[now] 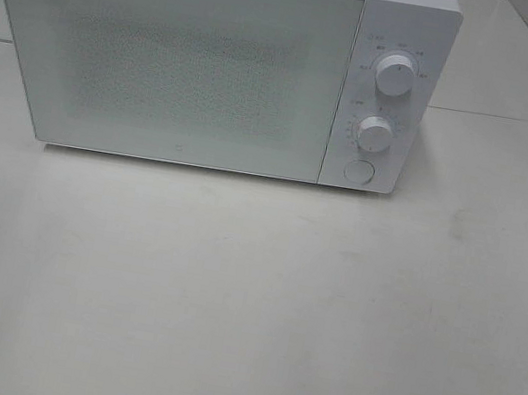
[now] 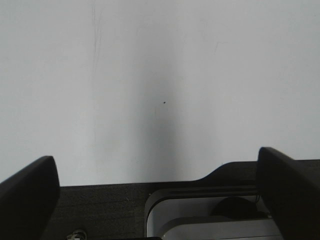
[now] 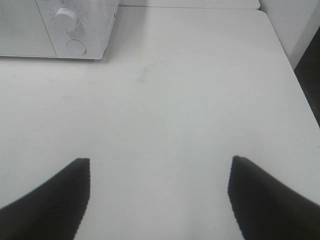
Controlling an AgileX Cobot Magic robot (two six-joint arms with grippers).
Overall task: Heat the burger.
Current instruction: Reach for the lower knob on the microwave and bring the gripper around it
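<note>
Left fingers [image 2: 290, 186] spread, empty; right fingers [image 3: 47, 200] spread, empty, above table [image 3: 175, 100]; microwave [image 1: 165, 59] door shut.

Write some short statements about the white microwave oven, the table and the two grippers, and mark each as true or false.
1. The white box-shaped microwave oven has its door shut. True.
2. Its control panel is left of the door in the high view. False: it is right of the door.
3. A burger lies on the white table in front of the oven. False: no burger shows in any view.
4. The right gripper is open and holds nothing. True.
5. The left gripper is shut. False: it is open and empty.
</note>
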